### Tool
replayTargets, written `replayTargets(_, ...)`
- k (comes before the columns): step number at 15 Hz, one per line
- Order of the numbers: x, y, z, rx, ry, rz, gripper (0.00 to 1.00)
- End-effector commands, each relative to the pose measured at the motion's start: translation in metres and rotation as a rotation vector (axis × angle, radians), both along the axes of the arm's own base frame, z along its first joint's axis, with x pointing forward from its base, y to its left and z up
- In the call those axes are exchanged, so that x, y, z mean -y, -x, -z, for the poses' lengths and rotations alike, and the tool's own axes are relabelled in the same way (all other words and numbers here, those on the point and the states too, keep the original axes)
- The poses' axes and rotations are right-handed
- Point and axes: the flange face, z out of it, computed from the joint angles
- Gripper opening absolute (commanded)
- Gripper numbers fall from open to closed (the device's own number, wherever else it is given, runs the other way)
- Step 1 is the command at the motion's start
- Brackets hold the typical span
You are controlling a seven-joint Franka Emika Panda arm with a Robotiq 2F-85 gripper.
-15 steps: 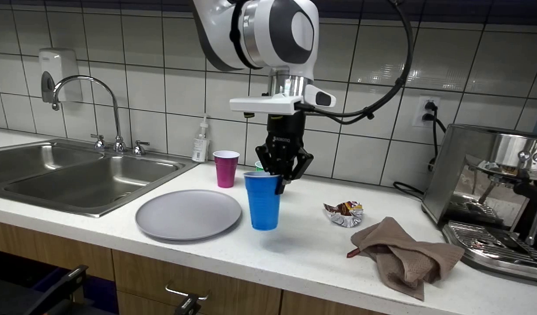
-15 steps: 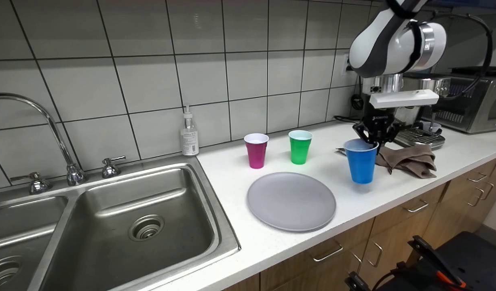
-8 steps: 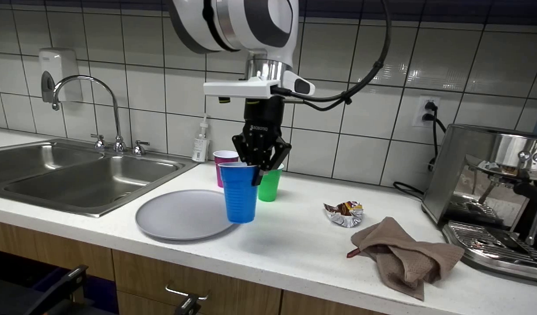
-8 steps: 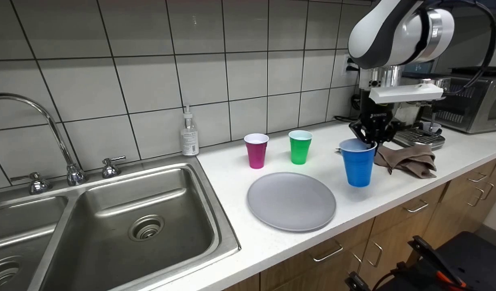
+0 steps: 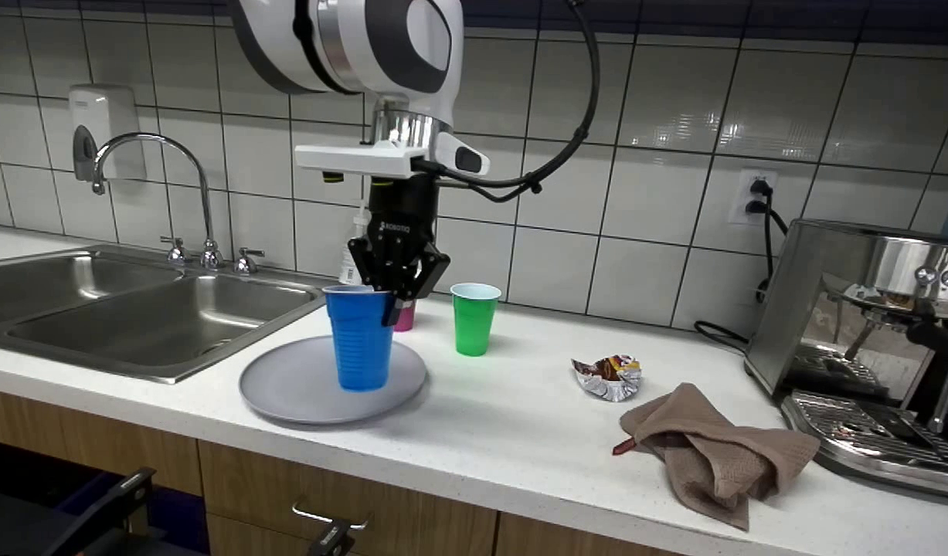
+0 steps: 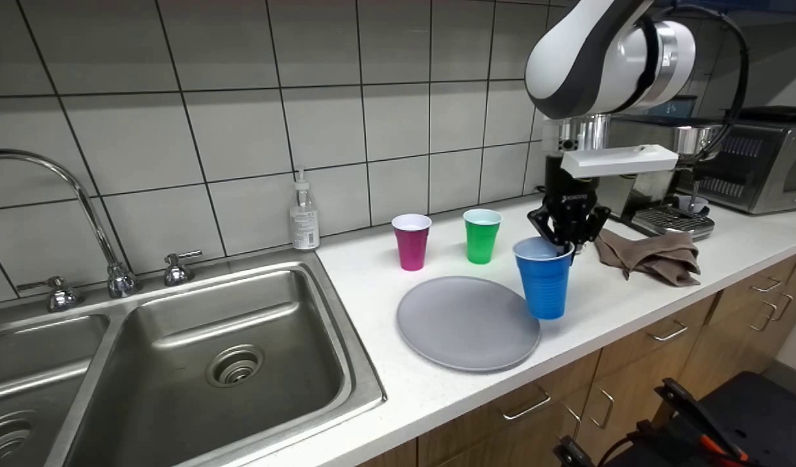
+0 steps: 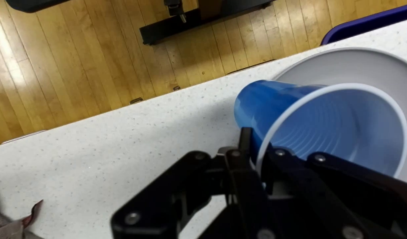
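The black two-fingered hand (image 7: 259, 149) pinches the blue plastic cup (image 5: 359, 344) by its rim; the cup, long axis nearly vertical (mouth up), hangs above the speckled white counter (image 5: 520, 417), toward the round grey plate (image 6: 466, 324).

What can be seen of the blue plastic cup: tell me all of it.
The blue plastic cup is glossy, tapering to a narrower base, with ribbed walls, a pale rim and a lighter blue inside. Its mouth faces up and it stands close to upright. The pincer grips its wall from inside and outside, at the rim. It hangs above the countertop, near the edge of the grey plate; nothing else appears to touch it.
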Motion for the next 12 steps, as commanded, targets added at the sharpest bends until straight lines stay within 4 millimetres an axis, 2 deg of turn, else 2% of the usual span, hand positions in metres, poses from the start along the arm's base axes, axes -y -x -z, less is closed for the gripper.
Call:
replayTargets(1,-0.025,0.0,0.0,-0.004,-0.023,-0.044,0.01)
replayTargets(7,-0.052,-0.008,0.014,-0.018,-0.037,-0.072,0.01)
replayTargets(12,-0.057,-0.015,0.032,-0.034,-0.046,-0.064,0.01)
